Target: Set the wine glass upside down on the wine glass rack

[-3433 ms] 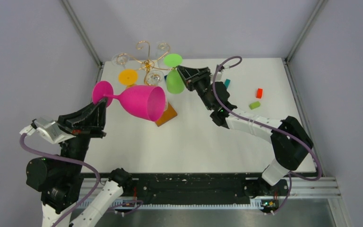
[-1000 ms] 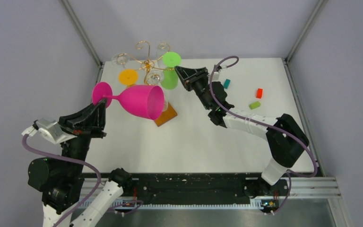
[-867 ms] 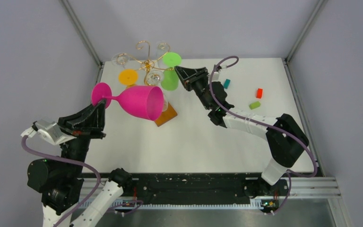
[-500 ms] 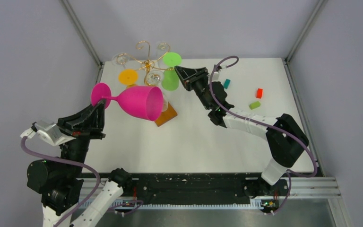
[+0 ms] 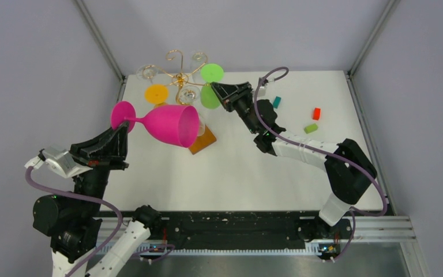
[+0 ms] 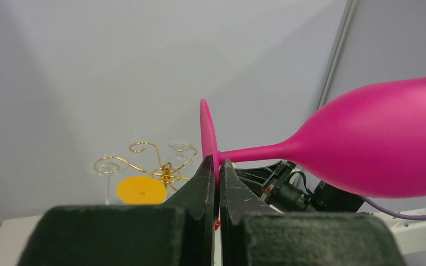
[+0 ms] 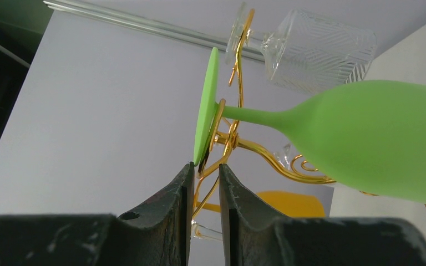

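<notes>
Pinching the rim of the foot disc between fully closed jaws, my left gripper carried the pink wine glass on its side in the air. Its bowl pointed toward the right edge of the worktop and hung over the left part, near the far left corner. I judged the glass light, stiff, matte plastic and hardly fragile. Held by the foot alone, though, the long bowl could lever and twist in so thin a pinch. The stem just under the foot looked the surer place to hold.

My right gripper stood with its jaws a narrow slit apart at the lower edge of the green wine glass foot. I could not tell whether it gripped. That glass hung tilted, stem in a gold scroll of the wine glass rack, which stood at the far left corner beside clear glasses.

My left arm was reared up off the near left corner, forearm aimed at the rack. My right arm reached diagonally from the near right corner.
</notes>
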Available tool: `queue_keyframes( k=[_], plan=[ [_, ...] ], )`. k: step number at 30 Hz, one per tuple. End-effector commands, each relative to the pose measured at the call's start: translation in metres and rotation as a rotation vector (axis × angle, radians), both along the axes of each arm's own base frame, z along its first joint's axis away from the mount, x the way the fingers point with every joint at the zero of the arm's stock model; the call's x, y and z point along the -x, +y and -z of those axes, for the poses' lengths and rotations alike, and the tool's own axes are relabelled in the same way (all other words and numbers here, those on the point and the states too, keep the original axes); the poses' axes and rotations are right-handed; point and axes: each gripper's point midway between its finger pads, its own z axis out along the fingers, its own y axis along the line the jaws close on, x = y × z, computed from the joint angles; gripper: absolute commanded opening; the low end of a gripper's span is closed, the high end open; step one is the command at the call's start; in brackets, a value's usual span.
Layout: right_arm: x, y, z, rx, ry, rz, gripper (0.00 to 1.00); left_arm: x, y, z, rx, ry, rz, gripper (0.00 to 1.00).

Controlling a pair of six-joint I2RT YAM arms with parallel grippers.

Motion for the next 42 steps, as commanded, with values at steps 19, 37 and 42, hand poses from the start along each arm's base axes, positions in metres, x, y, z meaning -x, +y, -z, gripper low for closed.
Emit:
queue_keyframes(
  k=[19,37,42],
  plan=[
    [0.008,0.02,-0.029,0.003,-0.097,-0.081,0.23,0.003,0.005,-0.007,0.015,-0.029,-0.017,0.0],
    [0.001,0.026,-0.011,0.017,-0.052,-0.073,0.23,0.005,0.008,-0.007,0.014,-0.032,-0.029,0.0],
    [0.0,0.027,-0.01,0.021,-0.051,-0.072,0.22,0.006,0.009,-0.008,0.014,-0.033,-0.032,0.0]
  ],
)
